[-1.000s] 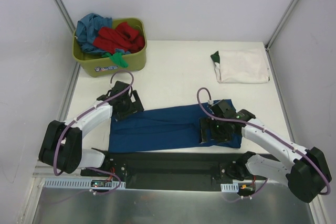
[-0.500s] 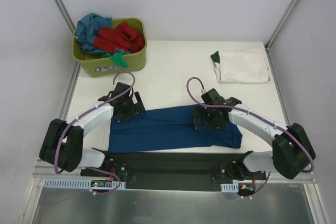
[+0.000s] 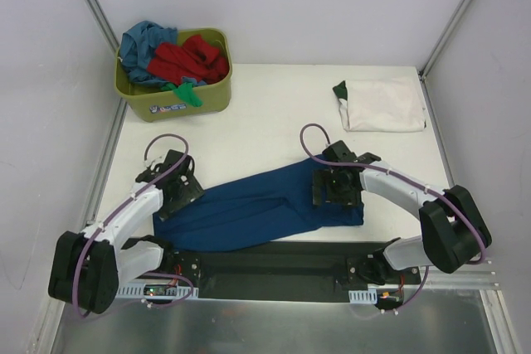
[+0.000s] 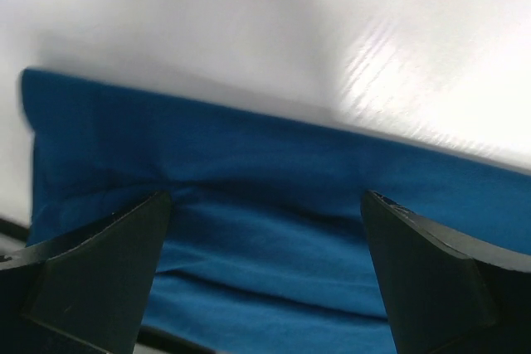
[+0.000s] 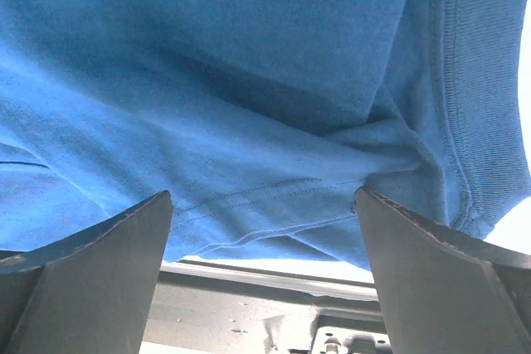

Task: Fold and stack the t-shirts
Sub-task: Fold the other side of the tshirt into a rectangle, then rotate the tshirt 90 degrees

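A dark blue t-shirt [image 3: 257, 209], folded into a long band, lies slanted near the table's front edge. My left gripper [image 3: 174, 192] is over its left end with jaws wide apart; the left wrist view shows blue cloth [image 4: 265, 196] between the fingers [image 4: 91, 275]. My right gripper [image 3: 336, 190] is over its right end, also open; the right wrist view shows the hem [image 5: 274, 196] between the fingers [image 5: 456, 288]. A folded white t-shirt [image 3: 386, 105] lies at the back right, with dark green cloth [image 3: 340, 89] at its left edge.
An olive-green tub [image 3: 178, 101] at the back left holds red [image 3: 187, 57], teal [image 3: 141, 43] and green [image 3: 184, 93] shirts. A black base rail [image 3: 274, 259] runs along the near edge. Frame posts stand at both back corners.
My left gripper moved down and left toward the near edge, and the shirt's left end went with it, so the band now slants. My right gripper shifted slightly; the shirt's right end bunched inward.
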Action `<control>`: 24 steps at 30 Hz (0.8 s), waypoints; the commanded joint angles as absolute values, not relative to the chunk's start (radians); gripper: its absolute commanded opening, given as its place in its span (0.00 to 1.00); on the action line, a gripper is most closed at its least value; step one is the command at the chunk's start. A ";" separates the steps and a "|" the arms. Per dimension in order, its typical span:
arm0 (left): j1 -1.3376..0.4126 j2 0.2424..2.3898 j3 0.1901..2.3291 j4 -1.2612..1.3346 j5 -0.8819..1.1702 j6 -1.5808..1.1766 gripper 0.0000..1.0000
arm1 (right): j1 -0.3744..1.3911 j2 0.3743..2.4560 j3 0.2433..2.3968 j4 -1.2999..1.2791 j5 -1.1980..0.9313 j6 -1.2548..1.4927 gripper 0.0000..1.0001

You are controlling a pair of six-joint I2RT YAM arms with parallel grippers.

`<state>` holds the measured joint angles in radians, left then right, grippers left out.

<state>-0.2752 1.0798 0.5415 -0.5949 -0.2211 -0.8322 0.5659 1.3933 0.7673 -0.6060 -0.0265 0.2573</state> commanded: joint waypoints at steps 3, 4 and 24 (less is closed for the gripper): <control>-0.270 0.942 0.575 -0.733 -0.285 -0.900 0.99 | 0.540 1.390 0.762 -0.604 0.023 0.247 0.97; -0.268 0.939 0.583 -0.733 -0.273 -0.896 0.99 | 0.541 1.390 0.772 -0.591 0.011 0.242 0.97; -0.334 1.080 0.586 -0.414 0.124 -0.735 0.99 | 0.532 1.457 0.836 -0.486 -0.227 0.327 0.97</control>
